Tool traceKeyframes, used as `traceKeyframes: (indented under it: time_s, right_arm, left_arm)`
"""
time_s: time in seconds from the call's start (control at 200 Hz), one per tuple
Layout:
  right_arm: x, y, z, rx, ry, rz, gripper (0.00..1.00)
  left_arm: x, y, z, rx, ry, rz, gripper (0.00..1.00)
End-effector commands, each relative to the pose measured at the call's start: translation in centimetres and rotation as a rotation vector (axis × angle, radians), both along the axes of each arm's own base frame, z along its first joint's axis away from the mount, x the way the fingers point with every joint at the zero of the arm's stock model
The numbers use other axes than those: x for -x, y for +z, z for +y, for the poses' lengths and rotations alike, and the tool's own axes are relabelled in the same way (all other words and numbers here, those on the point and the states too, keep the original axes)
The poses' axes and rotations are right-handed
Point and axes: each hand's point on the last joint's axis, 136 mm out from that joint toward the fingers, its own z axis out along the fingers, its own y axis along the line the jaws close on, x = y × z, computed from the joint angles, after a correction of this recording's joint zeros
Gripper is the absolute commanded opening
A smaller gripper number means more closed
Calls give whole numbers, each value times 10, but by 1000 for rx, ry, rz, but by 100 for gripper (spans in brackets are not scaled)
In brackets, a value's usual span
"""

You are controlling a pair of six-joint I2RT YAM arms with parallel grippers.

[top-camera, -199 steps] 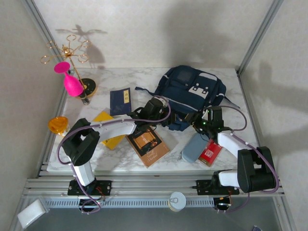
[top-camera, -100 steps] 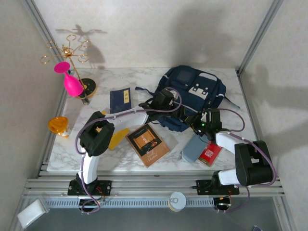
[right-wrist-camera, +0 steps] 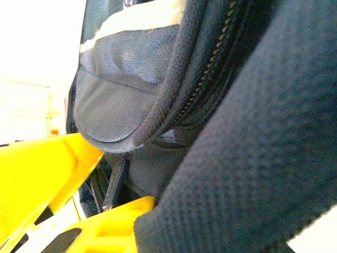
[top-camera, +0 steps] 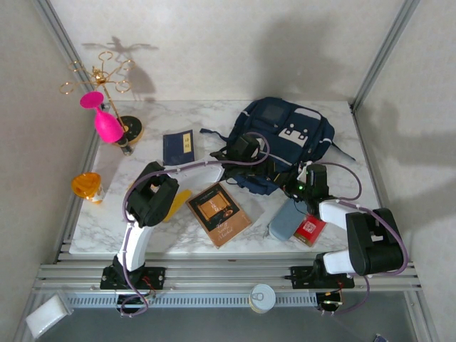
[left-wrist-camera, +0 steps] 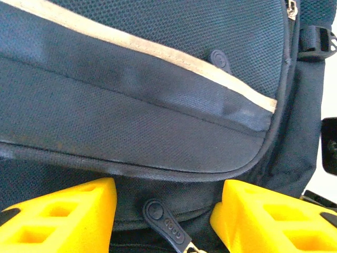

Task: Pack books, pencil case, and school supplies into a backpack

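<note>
My overhead feed is bright and even, the light seemingly coming from above and in front. It throws broad soft shadows on the back wall and a crisper one behind the gold wire stand (top-camera: 100, 75). On my left wrist camera the large navy blue fabric backpack (left-wrist-camera: 158, 95) is sharp down to its weave, though the right edge burns out to white. On the right wrist camera the upper left is blown out and the nearest fabric is a dark blur.
</note>
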Motion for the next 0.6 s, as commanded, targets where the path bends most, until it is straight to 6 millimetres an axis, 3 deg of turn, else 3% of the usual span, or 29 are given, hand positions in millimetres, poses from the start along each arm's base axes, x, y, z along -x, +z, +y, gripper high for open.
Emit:
traceKeyframes:
  time_s: [0.0, 0.08, 0.16, 0.235, 0.32, 0.491, 0.596]
  right_arm:
    - [-6, 31, 14, -32, 75, -145, 20]
    - [-6, 29, 13, -22, 75, -144, 25]
    - [-5, 13, 2, 42, 20, -50, 43]
    - [1, 1, -10, 107, -28, 44, 54]
    - [12, -3, -23, 178, -60, 116, 61]
    - [27, 21, -52, 336, -129, 122, 75]
    - [24, 38, -43, 334, -61, 109, 77]
  left_arm:
    - [1, -12, 7, -50, 37, 61, 54]
    - [11, 12, -7, 63, -14, 45, 53]
    - [20, 34, -9, 131, -29, 37, 51]
    - [26, 43, 3, 120, -8, 20, 49]
    - [35, 35, 26, 82, 43, 12, 44]
    - [53, 37, 66, 56, 113, -30, 40]
    - [60, 34, 76, 72, 133, -34, 40]
